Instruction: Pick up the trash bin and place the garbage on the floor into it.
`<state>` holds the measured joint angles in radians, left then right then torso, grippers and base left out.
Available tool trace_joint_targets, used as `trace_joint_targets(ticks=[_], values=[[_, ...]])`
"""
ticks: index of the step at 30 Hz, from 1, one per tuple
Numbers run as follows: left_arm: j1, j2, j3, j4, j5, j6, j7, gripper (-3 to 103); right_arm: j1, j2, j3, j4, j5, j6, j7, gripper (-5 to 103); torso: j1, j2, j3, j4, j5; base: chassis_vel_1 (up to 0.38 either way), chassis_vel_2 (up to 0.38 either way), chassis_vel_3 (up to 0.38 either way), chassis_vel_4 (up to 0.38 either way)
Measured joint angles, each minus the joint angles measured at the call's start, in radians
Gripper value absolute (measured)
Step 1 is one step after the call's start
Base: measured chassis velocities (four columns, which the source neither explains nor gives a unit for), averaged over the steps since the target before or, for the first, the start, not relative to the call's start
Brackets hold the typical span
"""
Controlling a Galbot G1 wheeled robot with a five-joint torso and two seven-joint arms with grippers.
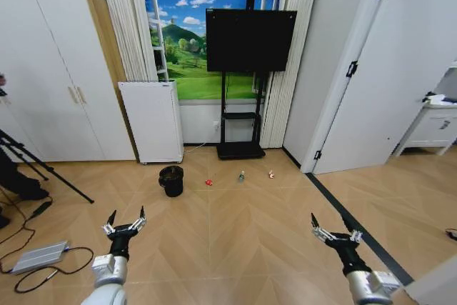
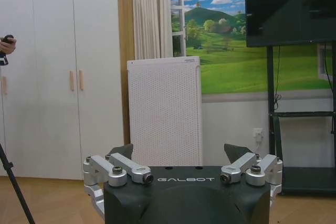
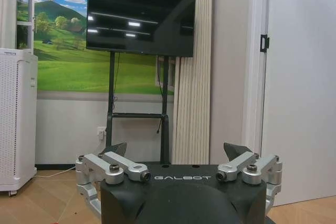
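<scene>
With its arms held low over the wood floor, the robot must close on the bin squarely and take its rim cleanly, judging by the gap ahead: the left gripper (image 1: pixel 126 219) and right gripper (image 1: pixel 332 229) both stand spread wide, holding and touching nothing. Well beyond them the trash bin (image 1: pixel 171 181) sits upright near the white appliance (image 1: pixel 151 121), with the garbage, a red wrapper (image 1: pixel 208 182), small bottle (image 1: pixel 241 176) and red packet (image 1: pixel 271 173), strung out to its right.
</scene>
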<state>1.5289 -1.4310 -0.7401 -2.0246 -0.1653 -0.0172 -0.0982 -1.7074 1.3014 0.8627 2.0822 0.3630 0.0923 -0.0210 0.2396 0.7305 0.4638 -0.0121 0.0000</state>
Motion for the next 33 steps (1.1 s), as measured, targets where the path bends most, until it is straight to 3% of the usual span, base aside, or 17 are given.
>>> trace_joint_targets(ticks=[20, 33], values=[[0.012, -0.012, 0.005, 0.002, 0.023, -0.012, 0.000, 98, 0.040, -0.005, 0.000, -0.049, 0.041, 0.006, -0.017, 100, 0.000, 0.000, 0.000, 0.0000, 0.0000, -0.007, 0.006, 0.003, -0.005], [0.016, -0.016, 0.003, -0.003, 0.026, -0.020, 0.000, 98, 0.033, -0.006, 0.002, -0.048, 0.040, 0.012, -0.018, 100, 0.000, 0.000, 0.000, -0.0001, -0.0004, -0.177, 0.176, 0.193, -0.189]])
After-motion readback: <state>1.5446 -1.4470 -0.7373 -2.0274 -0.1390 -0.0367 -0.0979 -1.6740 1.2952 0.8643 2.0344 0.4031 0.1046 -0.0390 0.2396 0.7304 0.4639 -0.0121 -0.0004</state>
